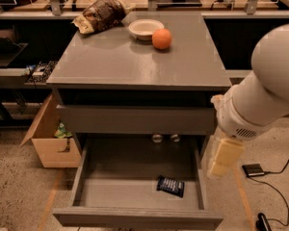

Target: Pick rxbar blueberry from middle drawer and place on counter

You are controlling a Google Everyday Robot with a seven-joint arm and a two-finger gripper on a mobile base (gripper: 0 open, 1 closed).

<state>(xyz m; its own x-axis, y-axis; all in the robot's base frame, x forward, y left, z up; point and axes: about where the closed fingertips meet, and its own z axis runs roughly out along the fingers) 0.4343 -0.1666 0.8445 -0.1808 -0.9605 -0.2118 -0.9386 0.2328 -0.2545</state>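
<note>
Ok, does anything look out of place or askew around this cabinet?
Nothing is spilled or damaged. The bar lies slightly askew, front right in the open drawer. A snack bag lies slumped at the back left of the counter. The gripper hangs right of the drawer, outside it.

The gripper (224,158), hanging just outside the open drawer's right side, looks like cream plastic with a dull finish. Above it, the arm (269,90) has a smooth white matt shell. Left of the gripper, the drawer (135,218) is flat painted grey, matt and plain, and the bar (170,186) lying in it wears a dark, slightly glossy wrapper. Up and left, the counter (135,66) is smooth grey with a soft sheen. On its far end lie a crinkled shiny bag (100,14), a smooth pale bowl (145,29) and a faintly shiny orange (162,38). Far left stands a brown cardboard box (48,146) on a rough speckled floor (19,196).
</note>
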